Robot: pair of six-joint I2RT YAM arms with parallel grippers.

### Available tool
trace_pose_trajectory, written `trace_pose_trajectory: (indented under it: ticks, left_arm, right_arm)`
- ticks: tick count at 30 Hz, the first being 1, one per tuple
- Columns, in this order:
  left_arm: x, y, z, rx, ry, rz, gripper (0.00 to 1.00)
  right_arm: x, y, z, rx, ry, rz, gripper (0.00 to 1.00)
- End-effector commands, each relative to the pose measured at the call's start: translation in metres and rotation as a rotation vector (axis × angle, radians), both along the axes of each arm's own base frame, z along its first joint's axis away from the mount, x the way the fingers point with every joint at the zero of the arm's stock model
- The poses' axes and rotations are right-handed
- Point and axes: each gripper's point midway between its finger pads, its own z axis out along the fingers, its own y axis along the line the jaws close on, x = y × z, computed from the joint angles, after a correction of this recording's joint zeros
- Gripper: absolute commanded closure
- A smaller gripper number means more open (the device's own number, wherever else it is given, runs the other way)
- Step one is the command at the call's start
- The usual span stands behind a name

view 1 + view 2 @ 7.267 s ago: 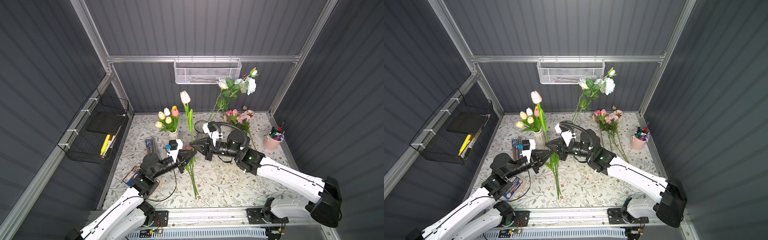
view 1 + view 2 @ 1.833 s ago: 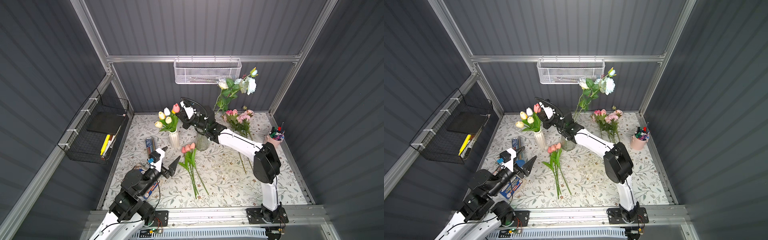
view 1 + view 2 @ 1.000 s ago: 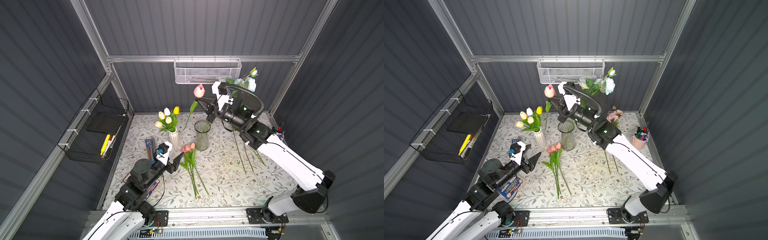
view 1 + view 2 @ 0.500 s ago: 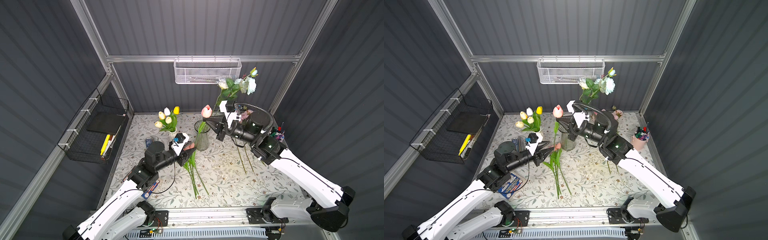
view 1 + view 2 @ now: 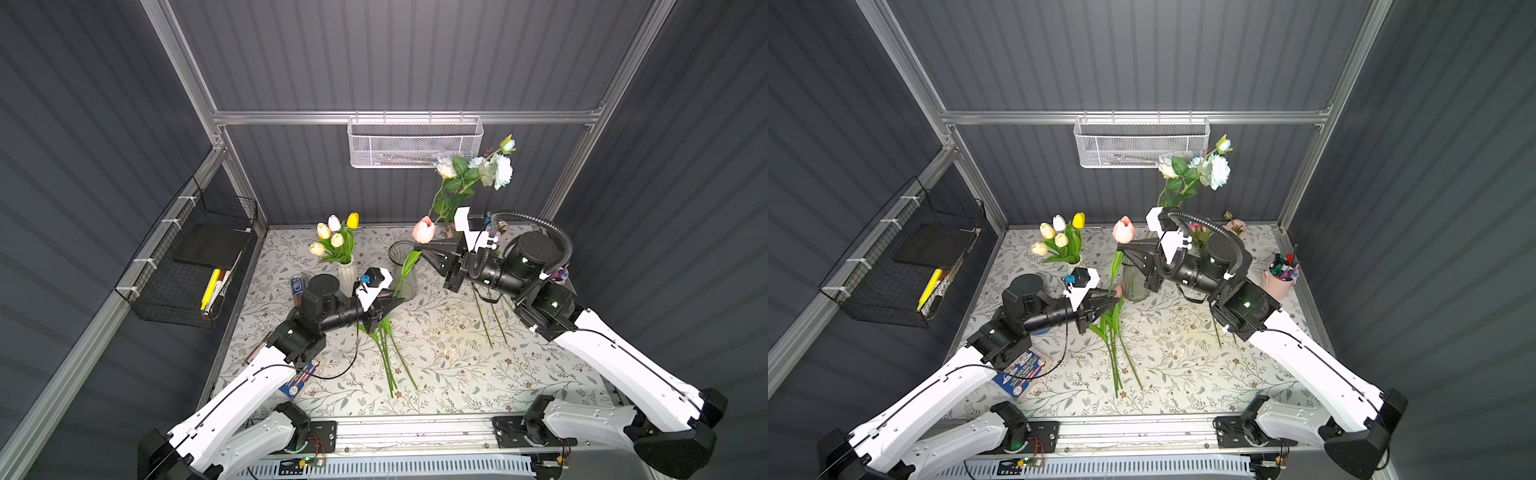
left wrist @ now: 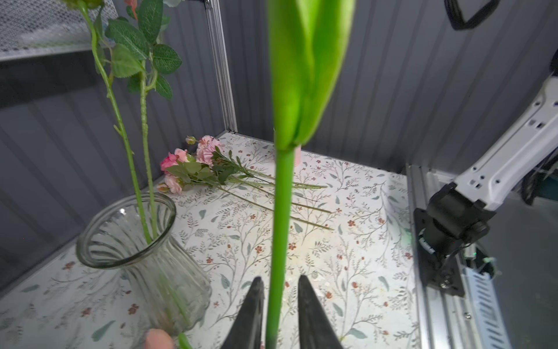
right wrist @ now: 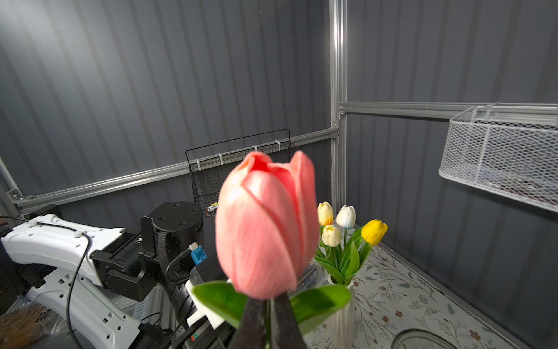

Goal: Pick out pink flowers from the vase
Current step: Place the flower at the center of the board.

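Observation:
A pink tulip [image 5: 424, 230] [image 5: 1123, 230] [image 7: 265, 229] hangs over the table's middle. My right gripper [image 5: 417, 248] [image 7: 268, 305] is shut on its stem just under the bloom. Lower on the same stem [image 6: 280, 211], my left gripper [image 5: 397, 298] [image 5: 1115, 301] [image 6: 279, 290] has closed in, with a finger on each side. A white ribbed vase [image 5: 347, 272] holds yellow and white tulips. The glass vase [image 5: 402, 270] [image 6: 126, 241] holds white and pale blue roses. Pink tulip stems [image 5: 386, 353] lie on the table under the left gripper. Pink roses [image 6: 193, 163] lie at the back right.
A pink pen cup [image 5: 1281, 282] stands at the right edge. A black wire basket [image 5: 195, 257] hangs on the left wall and a white mesh basket [image 5: 415, 141] on the back wall. A blue packet [image 5: 1019, 372] lies near the left arm's base.
My right arm has brought the pink tulip up out of the white vase and over the table's middle. My left gripper has reached in from the front left and closed on its stem.

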Motion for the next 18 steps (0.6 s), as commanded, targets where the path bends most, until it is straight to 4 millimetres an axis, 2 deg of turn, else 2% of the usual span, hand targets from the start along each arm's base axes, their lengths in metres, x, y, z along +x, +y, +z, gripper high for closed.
trace_pose_trajectory:
  ticks: [1,3,6,7,13,16,18]
  left_arm:
    - [-0.006,-0.001,0.017,-0.033,-0.05,-0.026,0.94]
    - [-0.006,0.0,0.017,-0.039,-0.056,-0.023,1.0]
    - [-0.006,0.001,0.018,-0.048,-0.066,-0.016,1.0]
    - [-0.007,0.002,0.018,-0.052,-0.067,-0.015,1.0]
    - [-0.007,0.004,0.016,-0.093,-0.058,-0.001,1.0]
    - [-0.008,0.005,0.013,-0.126,-0.034,0.007,1.0]
    - [-0.008,0.005,0.014,-0.161,-0.01,0.015,1.0]
  right_arm:
    - [-0.005,-0.002,0.005,0.012,-0.009,0.012,1.0]
    - [-0.003,-0.002,0.003,0.004,-0.006,0.003,1.0]
    - [-0.002,0.0,0.0,0.002,0.007,0.009,1.0]
    - [-0.002,0.0,-0.001,0.004,0.012,0.01,0.97]
    - [-0.002,-0.008,0.008,0.041,-0.016,-0.03,0.6]
    - [-0.008,-0.016,0.016,0.063,-0.034,-0.035,0.51]
    - [-0.016,-0.018,0.018,0.071,-0.028,-0.015,0.5]
